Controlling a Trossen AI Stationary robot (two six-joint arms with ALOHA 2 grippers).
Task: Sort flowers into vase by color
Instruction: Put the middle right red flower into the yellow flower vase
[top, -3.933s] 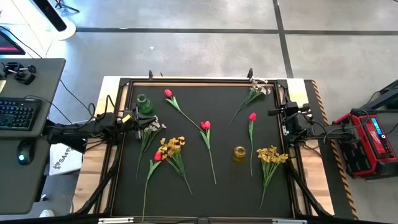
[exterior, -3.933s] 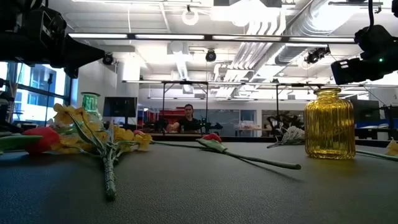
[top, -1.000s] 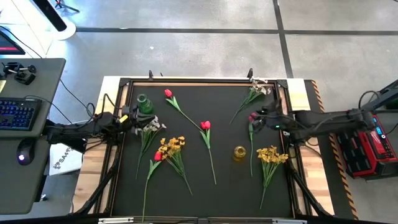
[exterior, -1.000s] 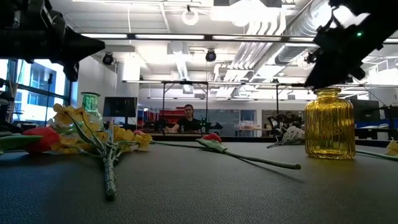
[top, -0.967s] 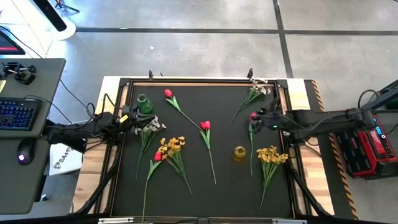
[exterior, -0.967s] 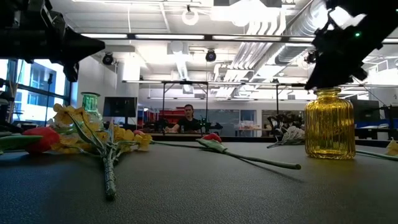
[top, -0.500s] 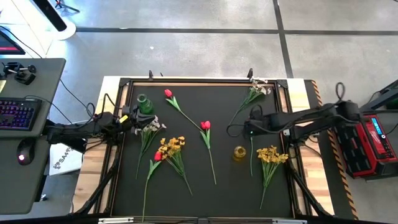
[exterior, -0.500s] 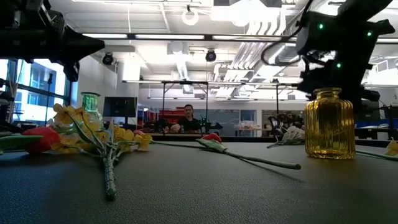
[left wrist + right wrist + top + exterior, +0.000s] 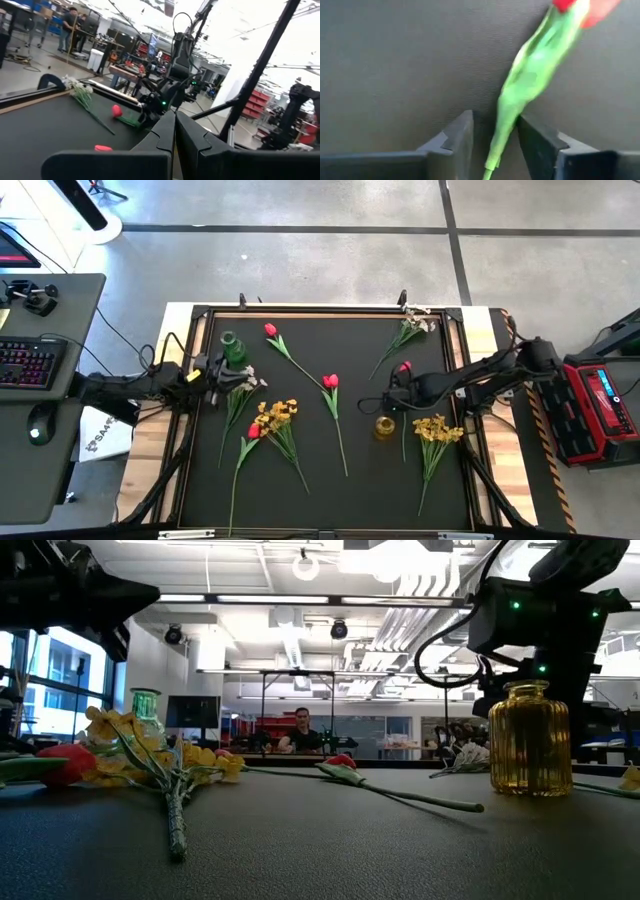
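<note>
My right gripper (image 9: 397, 393) hangs low over the table, just beyond the yellow vase (image 9: 385, 426). It is open, fingers pointing down. In the right wrist view my right gripper (image 9: 495, 118) straddles the green stem (image 9: 501, 131) of a red tulip (image 9: 405, 367) that lies flat on the mat; I see no touch. My left gripper (image 9: 217, 370) is shut and waits by the green vase (image 9: 232, 347), above a white sprig (image 9: 243, 383). More red tulips (image 9: 330, 381), yellow bunches (image 9: 275, 416) and another white sprig (image 9: 410, 328) lie about the mat.
The black mat is bounded by a raised frame (image 9: 330, 308). A yellow bunch (image 9: 437, 428) lies right of the yellow vase. A red tulip (image 9: 270, 330) lies near the far edge and another (image 9: 253, 432) near the left yellow bunch. A person (image 9: 302, 730) sits in the room behind.
My right gripper has swung from near the table's right edge toward the left and somewhat toward the near edge. It has tipped its fingers downward and dropped low over the red tulip's stem by the yellow vase. The flowers and vases lie where they were.
</note>
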